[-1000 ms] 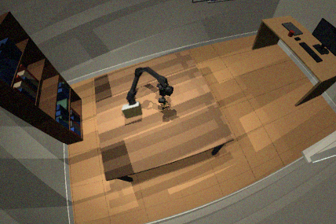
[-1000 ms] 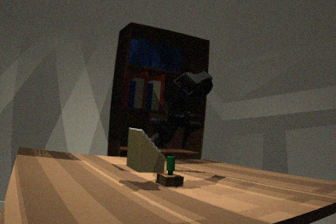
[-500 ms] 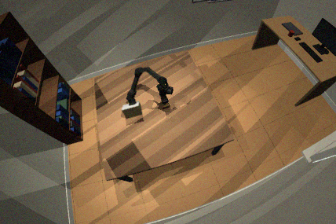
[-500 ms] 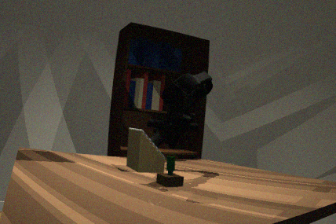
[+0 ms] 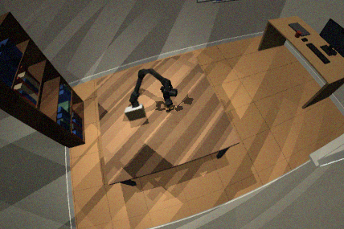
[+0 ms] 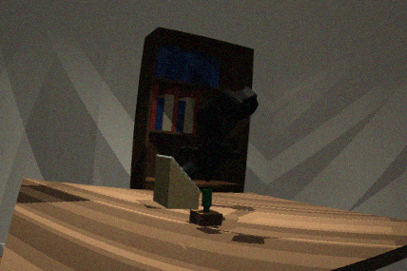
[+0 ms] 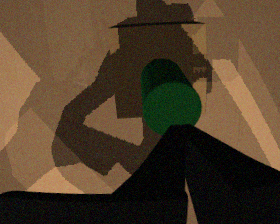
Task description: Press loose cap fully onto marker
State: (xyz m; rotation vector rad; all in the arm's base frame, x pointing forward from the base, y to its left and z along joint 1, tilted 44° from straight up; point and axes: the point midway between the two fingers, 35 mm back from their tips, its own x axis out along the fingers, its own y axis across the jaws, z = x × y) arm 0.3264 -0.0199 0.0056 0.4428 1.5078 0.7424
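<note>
The green cap (image 6: 206, 197) (image 7: 172, 108) stands upright on top of the marker in the dark holder block (image 6: 205, 218). Only a short, narrower green part shows under it in the exterior view, and no gap can be made out. No loose cap shows on the table. My gripper (image 7: 179, 135) (image 5: 168, 103) is shut, with its fingertips together and nothing between them. In the wrist view the tips overlap the near edge of the cap's round end. In the exterior view the dark arm is above and behind the cap, and its fingers are hard to make out.
The pale wedge-shaped block (image 5: 135, 113) (image 6: 175, 187) stands at the arm's base, beside the holder in the exterior view. Arm shadows lie across the wooden table (image 5: 193, 139). A bookcase (image 5: 44, 87) (image 6: 140, 155) and a desk (image 5: 291, 51) stand away from the table.
</note>
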